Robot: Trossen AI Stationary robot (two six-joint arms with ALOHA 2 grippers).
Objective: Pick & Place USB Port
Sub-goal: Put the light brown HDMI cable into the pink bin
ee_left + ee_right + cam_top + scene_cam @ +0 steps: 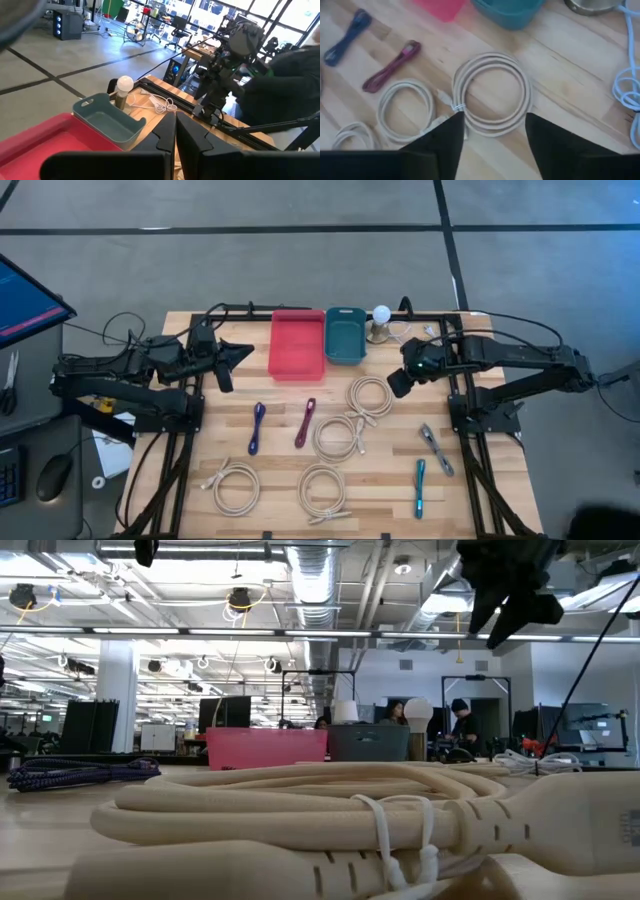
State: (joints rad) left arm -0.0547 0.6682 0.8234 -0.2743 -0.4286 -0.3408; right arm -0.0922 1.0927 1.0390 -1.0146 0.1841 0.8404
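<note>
Right hand hovers spread above the worktop, cream coiled cable directly below and slightly ahead between its fingers, just beside the teal bin. Round flat coil, no real long axis; plug end tied at the rim. Right arm nearer. Left hand pressed together, idle by the red bin.

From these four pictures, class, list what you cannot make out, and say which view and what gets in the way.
- Low view: a cream cable coil fills the foreground and hides most of the table behind it.
- Left wrist view: the left gripper covers the near end of the red tray.
- High view: the plug ends of the blue cable are too small to tell.
</note>
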